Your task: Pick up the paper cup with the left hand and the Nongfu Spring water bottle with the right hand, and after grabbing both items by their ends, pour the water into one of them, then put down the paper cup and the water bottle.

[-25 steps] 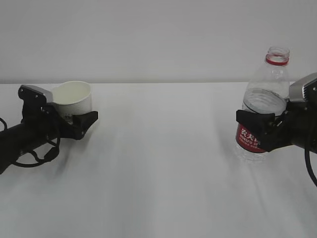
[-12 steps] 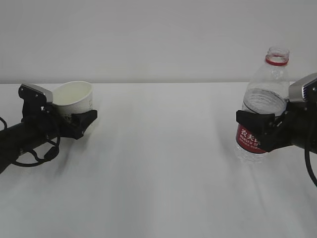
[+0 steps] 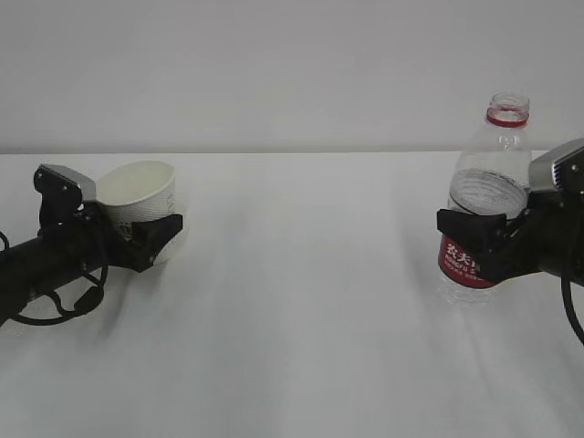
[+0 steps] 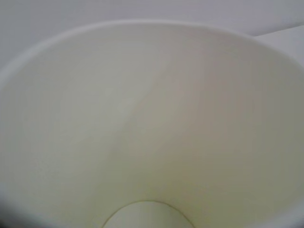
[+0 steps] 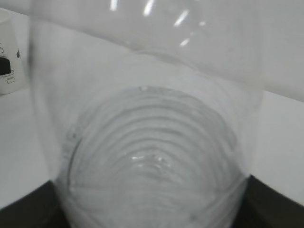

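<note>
The white paper cup (image 3: 137,194) leans over on the left, its mouth turned up and toward the left. My left gripper (image 3: 146,226) is shut on the cup's lower part. In the left wrist view the cup's cream inside (image 4: 152,118) fills the frame and hides the jaws. On the right, the uncapped Nongfu Spring water bottle (image 3: 489,169) stands nearly upright with my right gripper (image 3: 474,239) shut around its red-labelled lower half. Water (image 3: 484,196) shows inside the bottle (image 5: 152,95), rippling (image 5: 152,159). Dark fingers (image 5: 278,204) flank the bottle's base. The cup (image 5: 7,57) shows far off.
A bare white table (image 3: 301,310) stretches between the two arms, with a plain white wall behind. Both black arms lie low over the table at the left and right edges.
The left gripper has closed on the cup and tipped it further over, shifting slightly down and right. The right gripper and bottle have moved slightly down, the neck leaning a little to the left.
</note>
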